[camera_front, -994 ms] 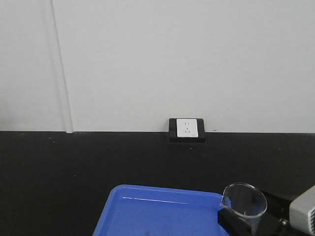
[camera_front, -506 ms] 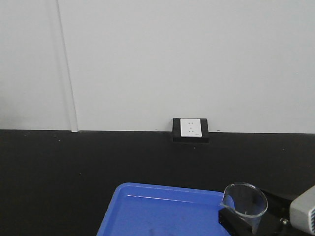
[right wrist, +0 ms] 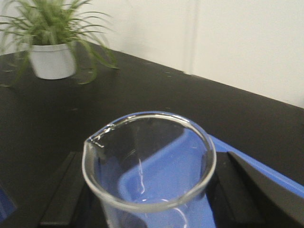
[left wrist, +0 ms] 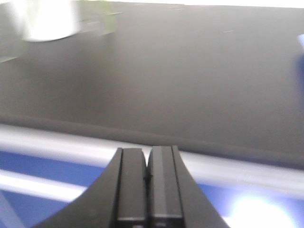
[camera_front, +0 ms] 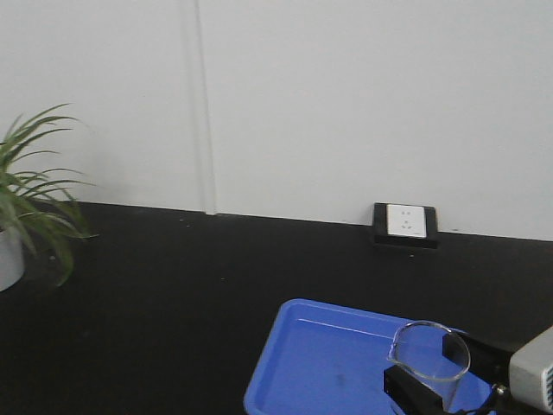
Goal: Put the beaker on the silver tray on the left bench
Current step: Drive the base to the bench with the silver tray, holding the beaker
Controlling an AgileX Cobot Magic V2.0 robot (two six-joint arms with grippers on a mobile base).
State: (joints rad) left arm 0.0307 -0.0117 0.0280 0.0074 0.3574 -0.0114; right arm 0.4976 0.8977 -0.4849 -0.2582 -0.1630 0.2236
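My right gripper (camera_front: 430, 382) is shut on the beaker (camera_front: 429, 354), a small clear glass one with a pour spout, held upright at the lower right of the front view. In the right wrist view the beaker (right wrist: 149, 166) fills the middle between the two black fingers (right wrist: 64, 190), its spout to the left. My left gripper (left wrist: 147, 175) is shut and empty, over the front edge of a black countertop (left wrist: 166, 80). The silver tray is out of view.
A blue plastic tray (camera_front: 328, 359) lies on the black countertop (camera_front: 155, 294) under and behind the beaker; it also shows in the right wrist view (right wrist: 266, 171). A potted plant (camera_front: 22, 225) stands at the far left, also seen in the right wrist view (right wrist: 52, 42). A wall socket (camera_front: 404, 223) sits behind.
The view has swung left: the socket and blue tray have shifted right and the potted plant has come into view at the left. The beaker stays held in the right gripper.
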